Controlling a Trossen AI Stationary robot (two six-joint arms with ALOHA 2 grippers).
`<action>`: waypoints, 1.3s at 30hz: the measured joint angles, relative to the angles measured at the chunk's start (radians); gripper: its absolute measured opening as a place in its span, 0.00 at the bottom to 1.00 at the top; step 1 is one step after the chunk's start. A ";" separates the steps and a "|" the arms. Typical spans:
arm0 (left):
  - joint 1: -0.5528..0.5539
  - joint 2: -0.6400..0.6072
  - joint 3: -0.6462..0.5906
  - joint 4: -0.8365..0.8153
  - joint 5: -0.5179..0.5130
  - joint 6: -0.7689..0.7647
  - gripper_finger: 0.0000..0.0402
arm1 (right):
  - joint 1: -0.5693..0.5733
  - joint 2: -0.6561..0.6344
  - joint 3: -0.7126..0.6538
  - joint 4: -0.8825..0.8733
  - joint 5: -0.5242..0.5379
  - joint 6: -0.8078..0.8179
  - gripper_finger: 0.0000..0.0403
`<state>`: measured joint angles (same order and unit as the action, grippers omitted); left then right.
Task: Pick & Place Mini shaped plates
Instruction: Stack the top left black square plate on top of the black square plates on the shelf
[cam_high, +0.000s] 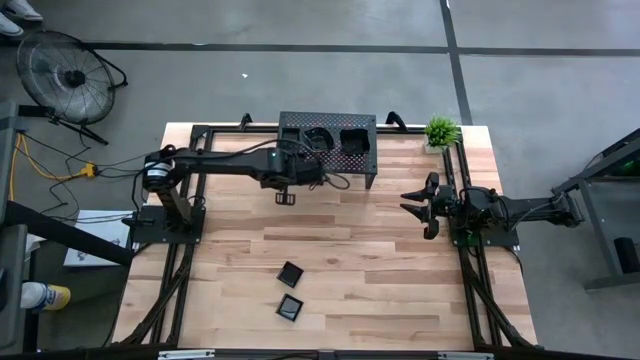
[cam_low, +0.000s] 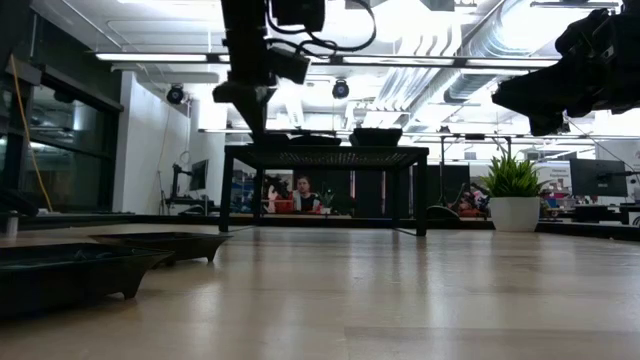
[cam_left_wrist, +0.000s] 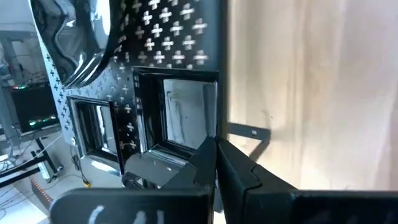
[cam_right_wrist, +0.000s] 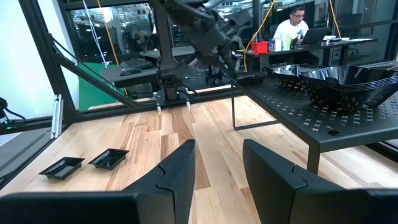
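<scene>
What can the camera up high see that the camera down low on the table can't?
Only the high view shows the floor fan and both arms whole, the left gripper shut near the rack, the right gripper open at the right side. Only the low view shows a person sitting in the room behind. Both show the rack, the potted plant and two small black plates on the table.

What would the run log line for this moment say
left pincer: shut, empty, by rack | right pincer: open, waiting at right edge | two plates on table
</scene>
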<state>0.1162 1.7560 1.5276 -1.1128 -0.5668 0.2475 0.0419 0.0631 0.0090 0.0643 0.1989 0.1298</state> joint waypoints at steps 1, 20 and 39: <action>-0.009 -0.005 0.000 -0.005 0.002 -0.007 0.00 | 0.000 0.000 0.000 0.000 0.000 0.000 0.32; 0.021 -0.087 0.000 -0.045 -0.197 0.016 0.00 | 0.000 0.002 0.000 0.001 0.000 0.000 0.32; 0.188 -0.083 -0.006 0.144 -0.078 0.159 0.00 | 0.000 0.002 0.000 0.001 0.000 0.000 0.32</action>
<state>0.3038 1.6727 1.5213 -0.9683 -0.6445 0.4065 0.0419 0.0650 0.0092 0.0653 0.1989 0.1299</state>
